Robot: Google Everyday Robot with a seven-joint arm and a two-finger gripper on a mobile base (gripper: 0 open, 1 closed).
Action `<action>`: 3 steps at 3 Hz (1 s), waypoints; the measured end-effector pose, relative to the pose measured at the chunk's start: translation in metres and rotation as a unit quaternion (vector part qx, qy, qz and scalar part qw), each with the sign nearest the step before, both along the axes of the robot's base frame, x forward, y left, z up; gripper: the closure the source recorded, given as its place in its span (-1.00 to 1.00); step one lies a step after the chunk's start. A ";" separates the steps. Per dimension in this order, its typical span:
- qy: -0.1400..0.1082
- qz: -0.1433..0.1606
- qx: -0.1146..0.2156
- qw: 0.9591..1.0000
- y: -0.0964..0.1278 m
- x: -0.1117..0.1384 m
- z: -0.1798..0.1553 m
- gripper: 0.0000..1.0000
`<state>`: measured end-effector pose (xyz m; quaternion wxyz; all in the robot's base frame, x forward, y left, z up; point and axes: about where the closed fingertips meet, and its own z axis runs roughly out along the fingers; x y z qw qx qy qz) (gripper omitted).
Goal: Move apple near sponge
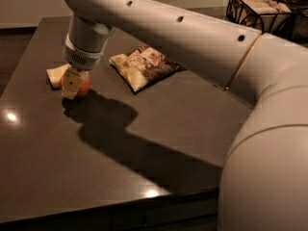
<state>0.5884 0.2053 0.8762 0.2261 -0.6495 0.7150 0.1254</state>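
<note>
The apple [84, 86] is at the far left of the bench [187, 114], held in the pincer [77, 87], which is clamped on it. One pale finger [70, 83] covers the apple's near-left face, and the opposing finger is hidden behind the fruit. Whether the apple rests on the bench or hangs just above it cannot be determined; its shadow begins directly beneath it, so any gap is slight. The sponge [56, 75] lies just beside the apple, to its left and slightly farther back, and its right end passes behind the finger. Contact between apple and sponge cannot be confirmed. The sponge's long axis runs roughly left to right, and the apple is in front of its right half, alongside it. The pincer slants down from the wrist, directly over the apple, so there is no offset between them; the governing relation is apple to sponge. Judgement: the placement condition is met or nearly met. The next move calls for parting the fingers and a vertical withdrawal, with no sideways push that could roll the apple. The bag [143, 67] lies well apart to the right, beneath the arm [168, 28].
</note>
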 end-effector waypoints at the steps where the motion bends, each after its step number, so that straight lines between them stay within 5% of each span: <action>1: 0.001 -0.011 0.002 1.000 0.011 0.009 -0.006 0.72; 3: 0.004 -0.012 0.002 1.000 0.019 0.021 -0.018 -0.22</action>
